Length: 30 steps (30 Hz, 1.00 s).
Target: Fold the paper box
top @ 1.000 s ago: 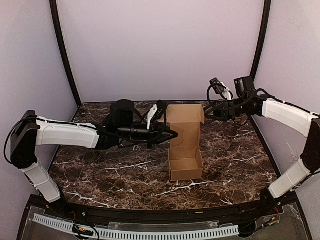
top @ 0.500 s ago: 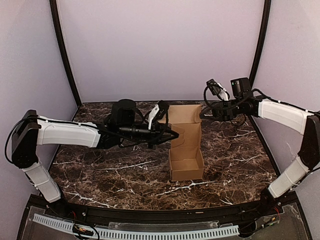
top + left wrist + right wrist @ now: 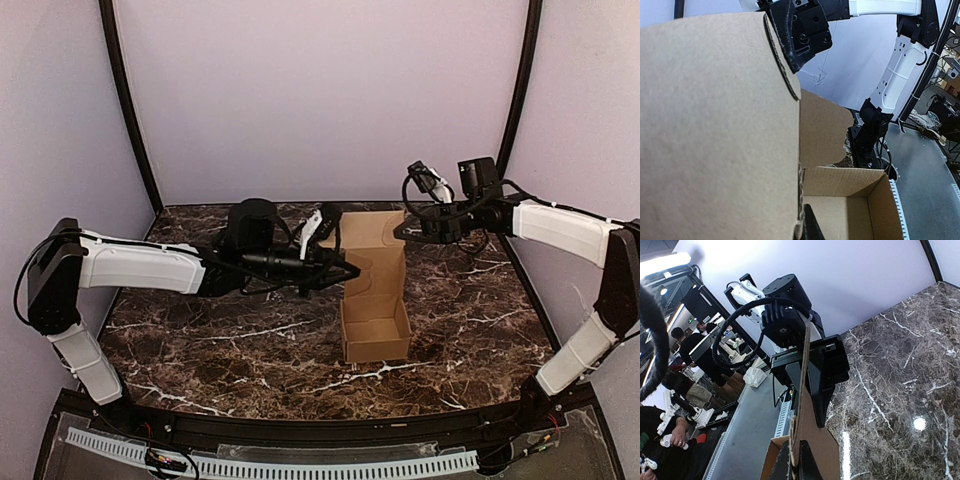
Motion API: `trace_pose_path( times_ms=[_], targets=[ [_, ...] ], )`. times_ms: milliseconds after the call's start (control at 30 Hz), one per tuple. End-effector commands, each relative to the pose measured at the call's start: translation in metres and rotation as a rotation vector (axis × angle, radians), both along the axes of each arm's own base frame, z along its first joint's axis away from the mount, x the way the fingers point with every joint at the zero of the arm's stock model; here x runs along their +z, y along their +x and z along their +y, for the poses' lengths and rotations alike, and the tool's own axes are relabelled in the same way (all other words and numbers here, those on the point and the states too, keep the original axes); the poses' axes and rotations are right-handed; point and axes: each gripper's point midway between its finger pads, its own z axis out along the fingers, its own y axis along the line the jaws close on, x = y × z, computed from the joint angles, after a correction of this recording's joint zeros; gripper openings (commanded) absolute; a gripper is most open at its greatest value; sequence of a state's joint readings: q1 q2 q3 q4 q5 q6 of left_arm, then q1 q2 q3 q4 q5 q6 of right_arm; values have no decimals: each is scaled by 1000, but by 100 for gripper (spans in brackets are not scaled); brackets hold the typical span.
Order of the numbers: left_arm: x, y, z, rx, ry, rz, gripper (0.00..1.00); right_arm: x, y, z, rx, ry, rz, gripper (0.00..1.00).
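The paper box [image 3: 374, 300] stands near the middle of the tabletop [image 3: 200, 345]. Its shallow tray is open on top, and a tall back panel rises upright behind it. A rounded tab [image 3: 835, 115] shows at the side in the left wrist view. My left jaws are pressed together on the panel's left edge. My right jaws are pinched on its upper right edge, and the right wrist view shows the thin cardboard running between them. The box is plain brown card, matte and dry, so I expect a sure grip. It also looks very light, and I judge it would slide on the glossy, white-veined marble if pushed. The flat panels should be stiff and the scored creases weak, so I would hold flat edges close to a crease. I would press gently, since a hard squeeze would likely dent or buckle it.
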<state>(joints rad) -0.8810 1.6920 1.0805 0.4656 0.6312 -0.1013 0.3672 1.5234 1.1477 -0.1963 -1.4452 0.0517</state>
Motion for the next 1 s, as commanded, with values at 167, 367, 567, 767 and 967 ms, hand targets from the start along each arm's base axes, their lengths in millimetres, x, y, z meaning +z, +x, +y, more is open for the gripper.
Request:
trace_pose_path(
  times_ms=[167,367,567,767,967],
  targets=[
    [-4,9,2,76,38,-15,32,-6,11,7,-112,-83,-143,0],
    [-13,6,47,196,123,-132,56,-10,2,-4,-102,-92,-187,0],
    [-33,18,110,360,248,-158,58,-13,-12,-8,-74,-79,-216,0],
    [-1,37,132,465,52,-136,64,-14,-25,-9,-27,-50,-200,0],
    [28,18,88,200,-83,-46,65,-24,-18,-4,-66,-105,-213,0]
  ],
)
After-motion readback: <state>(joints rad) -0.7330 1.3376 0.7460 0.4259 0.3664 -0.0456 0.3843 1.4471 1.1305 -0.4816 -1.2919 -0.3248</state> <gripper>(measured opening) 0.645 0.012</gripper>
